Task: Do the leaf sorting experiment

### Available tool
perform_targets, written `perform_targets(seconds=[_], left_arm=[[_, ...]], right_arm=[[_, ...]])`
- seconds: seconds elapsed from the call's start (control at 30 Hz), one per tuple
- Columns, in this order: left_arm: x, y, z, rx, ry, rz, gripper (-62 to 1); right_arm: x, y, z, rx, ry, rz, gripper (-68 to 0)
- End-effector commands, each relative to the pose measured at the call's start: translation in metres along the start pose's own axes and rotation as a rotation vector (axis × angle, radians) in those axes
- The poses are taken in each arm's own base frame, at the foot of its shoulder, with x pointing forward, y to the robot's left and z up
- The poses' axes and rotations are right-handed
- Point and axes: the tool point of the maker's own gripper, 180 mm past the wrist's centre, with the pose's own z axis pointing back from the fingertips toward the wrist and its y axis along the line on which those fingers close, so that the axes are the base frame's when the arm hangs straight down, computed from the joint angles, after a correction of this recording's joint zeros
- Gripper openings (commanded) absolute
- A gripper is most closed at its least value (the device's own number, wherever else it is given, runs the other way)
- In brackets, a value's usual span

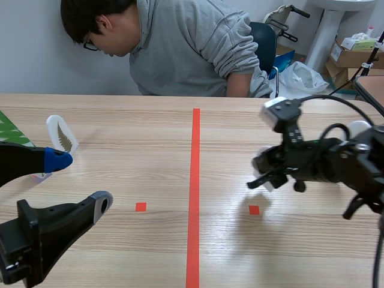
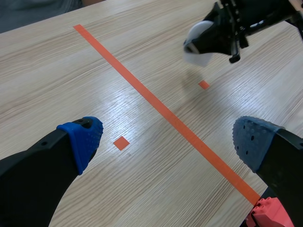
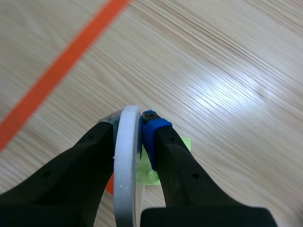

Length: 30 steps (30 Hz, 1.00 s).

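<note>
My right pincer (image 3: 129, 126) grips a white disc (image 3: 127, 158) edge-on above the desk (image 1: 150, 138), right of the orange line (image 1: 194, 192). My left pincer (image 2: 168, 139) hangs open near a leaf card (image 1: 62, 133). A person (image 1: 180, 48) leans opposite.

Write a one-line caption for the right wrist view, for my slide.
Right hand clamps a white disc edge-on above the wooden table, near an orange tape line.

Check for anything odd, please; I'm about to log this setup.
Only one thing: the leaf disc near the left gripper seems to stand tilted on edge rather than flat. The right gripper is shut on a second white disc, edge-on. Nothing looks spilled or damaged.
</note>
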Motion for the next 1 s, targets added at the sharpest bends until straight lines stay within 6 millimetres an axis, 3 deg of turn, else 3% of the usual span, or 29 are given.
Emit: perform_targets(seconds=[0.0, 0.17, 0.4, 0.63, 0.97], left_arm=[[0.005, -0.001, 0.0, 0.001, -0.03, 0.013, -2.2], [0.005, -0.001, 0.0, 0.001, -0.031, 0.013, -2.2], [0.006, -0.001, 0.0, 0.0, -0.031, 0.013, -2.2], [0.005, -0.001, 0.0, 0.0, -0.03, 0.013, -2.2], [0.005, -0.001, 0.0, 0.0, -0.03, 0.013, -2.2]], right_arm=[[0.007, -0.026, 0.015, -0.071, -0.035, -0.02, -66.5], [-0.015, -0.085, 0.05, -0.24, -0.044, -0.175, -66.5], [-0.046, -0.127, 0.086, -0.395, -0.022, -0.284, -66.5], [-0.075, -0.146, 0.107, -0.522, 0.012, -0.32, -66.5], [-0.091, -0.155, 0.106, -0.568, 0.0, -0.306, -66.4]])
